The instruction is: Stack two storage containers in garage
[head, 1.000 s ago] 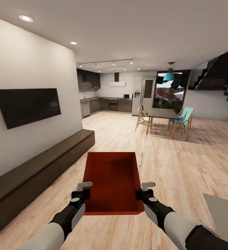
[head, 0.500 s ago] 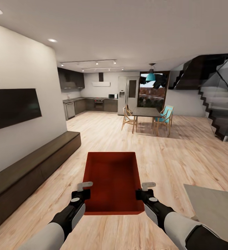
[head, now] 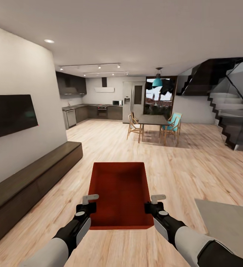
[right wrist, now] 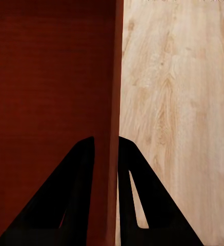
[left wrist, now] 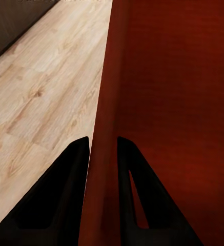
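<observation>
— Left gripper (head: pixel 90 203): what is it doing?
— It is clamped on the left long wall of 1 storage container (head: pixel 119 193). In the left wrist view the 2 dark fingers (left wrist: pixel 65 189) straddle that thin orange-red wall, 1 outside over the wood-plank floor (left wrist: pixel 35 102) and 1 inside the bin.

— And the right gripper (head: pixel 154 203)?
— Same grip, mirrored. It pinches the right long wall; in the right wrist view its fingers (right wrist: pixel 70 195) sit on either side of the wall, with the container's interior (right wrist: pixel 45 77) on 1 side and the plank floor on the other.

— How are the arms posed?
— Both forearms reach forward from the lower corners of the head view, angled slightly inward, wrists level with each other, holding the near end of the bin.

— Where is the container?
— Between the 2 grippers, open side up, long axis pointing away from the robot. It looks carried clear of the floor, though I cannot be sure of the gap from these angles.

— Surroundings?
— Living room: a wall-mounted TV (head: pixel 10 115) and a long dark bench (head: pixel 36 178) on the left, a dining table (head: pixel 153 120) with chairs ahead, a kitchen (head: pixel 95 107) behind, a dark staircase (head: pixel 229 111) on the right.
</observation>
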`<state>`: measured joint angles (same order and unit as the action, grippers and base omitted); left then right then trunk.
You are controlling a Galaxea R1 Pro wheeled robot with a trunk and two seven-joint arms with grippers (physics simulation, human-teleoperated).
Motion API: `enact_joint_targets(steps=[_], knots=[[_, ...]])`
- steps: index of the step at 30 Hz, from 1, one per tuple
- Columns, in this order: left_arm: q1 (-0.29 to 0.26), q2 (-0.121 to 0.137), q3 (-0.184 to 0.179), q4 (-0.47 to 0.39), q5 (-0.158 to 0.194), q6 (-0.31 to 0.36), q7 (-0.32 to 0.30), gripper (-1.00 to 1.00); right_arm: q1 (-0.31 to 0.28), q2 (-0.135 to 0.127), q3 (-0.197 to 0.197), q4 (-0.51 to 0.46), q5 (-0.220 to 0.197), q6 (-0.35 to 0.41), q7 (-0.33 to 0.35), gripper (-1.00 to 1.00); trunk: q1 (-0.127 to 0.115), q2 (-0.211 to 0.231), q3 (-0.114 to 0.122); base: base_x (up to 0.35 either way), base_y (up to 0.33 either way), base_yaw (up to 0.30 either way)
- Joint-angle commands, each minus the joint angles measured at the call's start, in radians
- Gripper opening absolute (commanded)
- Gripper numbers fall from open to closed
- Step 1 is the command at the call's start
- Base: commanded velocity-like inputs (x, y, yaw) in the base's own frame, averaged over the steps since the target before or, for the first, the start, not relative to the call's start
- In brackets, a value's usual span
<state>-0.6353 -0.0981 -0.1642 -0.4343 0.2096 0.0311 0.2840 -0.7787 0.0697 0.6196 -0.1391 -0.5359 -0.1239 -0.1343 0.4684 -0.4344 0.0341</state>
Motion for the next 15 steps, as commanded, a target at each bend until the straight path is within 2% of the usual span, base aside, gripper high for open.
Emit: enact_joint_targets(steps=[1,15], knots=[[0.000,0.000,-0.013,-0.003,-0.013,-0.026,0.021,-1.00,-0.001,0.010,-0.011,0.006,-0.024,-0.006,-0.032,-1.00,0.001,-0.001,0.000,0.301,0.000,0.000],[0.000,0.000,-0.015,-0.004,-0.013,-0.027,0.021,-1.00,-0.001,0.011,-0.011,0.006,-0.024,-0.009,-0.033,-1.00,0.001,-0.001,0.000,0.304,0.000,0.000]])
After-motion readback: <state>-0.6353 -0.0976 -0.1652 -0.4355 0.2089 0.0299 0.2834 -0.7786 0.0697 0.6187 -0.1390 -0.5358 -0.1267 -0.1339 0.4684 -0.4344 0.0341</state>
